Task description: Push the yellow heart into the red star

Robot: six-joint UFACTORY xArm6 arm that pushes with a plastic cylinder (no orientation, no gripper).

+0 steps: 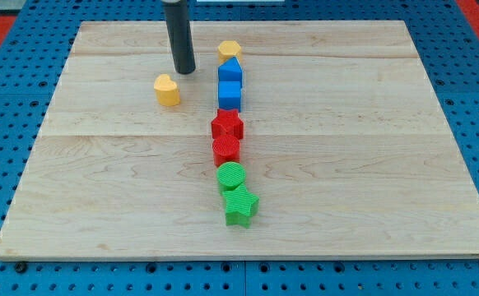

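Note:
The yellow heart (167,90) lies on the wooden board at the upper left of the middle. The red star (227,125) lies to its lower right, in a column of blocks down the board's middle. My tip (184,71) stands just above and to the right of the yellow heart, a small gap away from it. The rod rises out of the view's top.
The column runs from top to bottom: a yellow hexagon (230,50), a blue block (230,71), a blue cube (230,94), the red star, a red cylinder (226,149), a green cylinder (231,175), a green star (240,205). The board (371,148) sits on a blue pegboard.

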